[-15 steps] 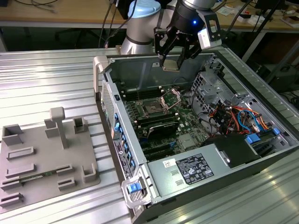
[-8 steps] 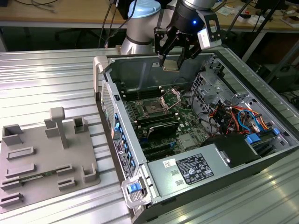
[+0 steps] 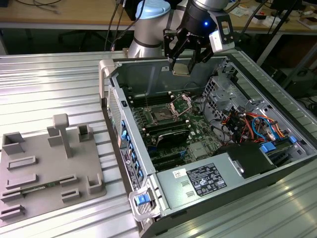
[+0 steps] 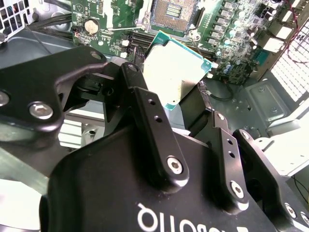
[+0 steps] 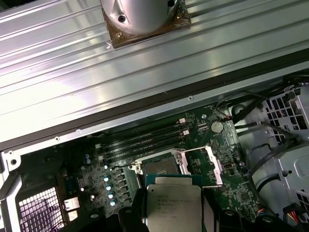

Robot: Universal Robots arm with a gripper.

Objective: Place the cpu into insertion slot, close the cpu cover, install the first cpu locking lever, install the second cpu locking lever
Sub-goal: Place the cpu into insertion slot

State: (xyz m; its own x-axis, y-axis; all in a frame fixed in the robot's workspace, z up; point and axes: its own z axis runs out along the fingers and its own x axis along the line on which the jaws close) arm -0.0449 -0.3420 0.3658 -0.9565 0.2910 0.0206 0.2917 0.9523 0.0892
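We hold the cpu (image 4: 176, 70) pinched in our claw (image 3: 181, 64), high up; the slot (image 3: 161, 115) lies well below it, with the cover (image 3: 181, 103) raised.

Ribbed silvery metal counter (image 3: 49, 84) spreads right across the scene, long grooves lying side by side, and there's bright glare coming off it toward the exterior view's lower right. In the first wrist view that grooved counter (image 5: 72, 63) shines pale, band after band of reflected light. Along the back, a wooden workbench (image 3: 59, 15) with a light-brown top, loose dark cables (image 3: 49, 6) strewn over it. Under the bench, deep shadow. On the exterior view's right, a grey metal bench leg (image 3: 272, 47) slants down into the dim space behind the counter.
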